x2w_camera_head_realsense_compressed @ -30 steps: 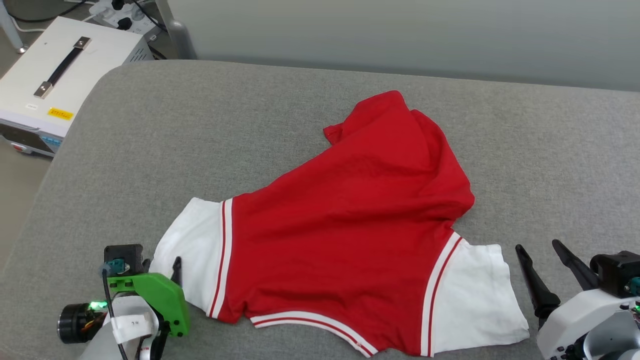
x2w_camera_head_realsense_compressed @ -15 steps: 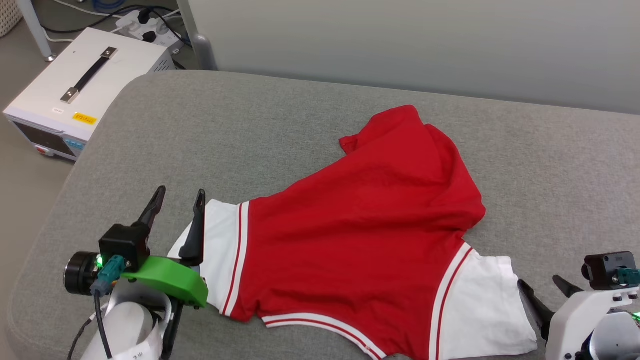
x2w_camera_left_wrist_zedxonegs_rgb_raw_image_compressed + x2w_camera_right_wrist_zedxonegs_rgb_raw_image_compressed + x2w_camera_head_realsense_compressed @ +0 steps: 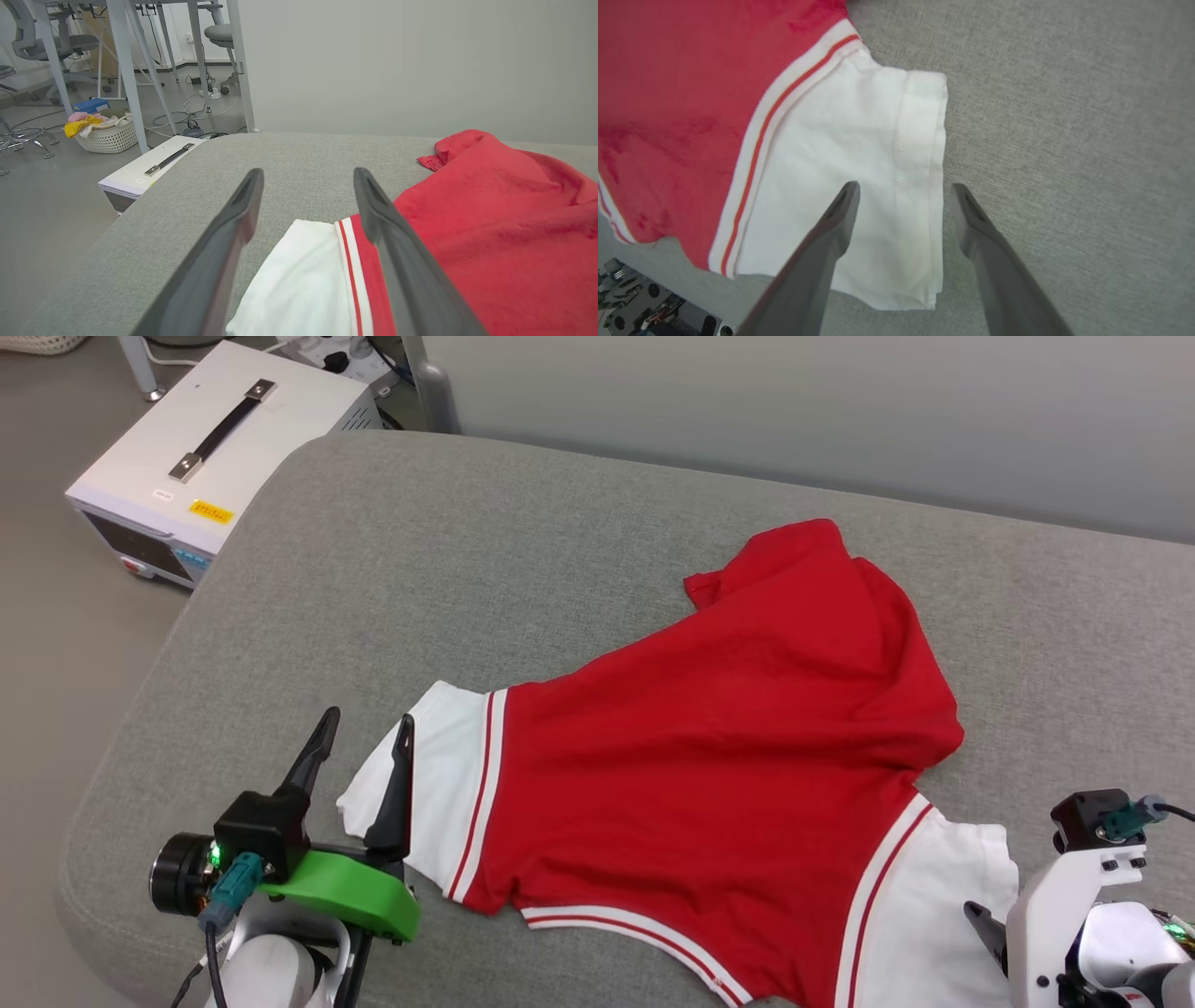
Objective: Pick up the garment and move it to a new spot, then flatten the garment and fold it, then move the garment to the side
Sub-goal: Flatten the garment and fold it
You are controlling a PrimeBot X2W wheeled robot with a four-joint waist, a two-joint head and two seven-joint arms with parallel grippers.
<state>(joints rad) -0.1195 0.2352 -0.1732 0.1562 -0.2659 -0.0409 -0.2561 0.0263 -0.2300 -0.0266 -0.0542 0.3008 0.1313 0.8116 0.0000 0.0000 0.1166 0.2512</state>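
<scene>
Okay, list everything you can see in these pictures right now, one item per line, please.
shirt: one, red and white, lying rumpled on the cushion
cushion: one, grey, under the shirt
box: one, white with a black handle, on the floor left of the cushion
power strip: one, white, on the floor behind the box
basket: one, white, holding clothes, on the floor beyond the box
left gripper: one, dark fingers, open, at the left-hand sleeve
right gripper: one, dark fingers, open, over the right-hand sleeve
</scene>
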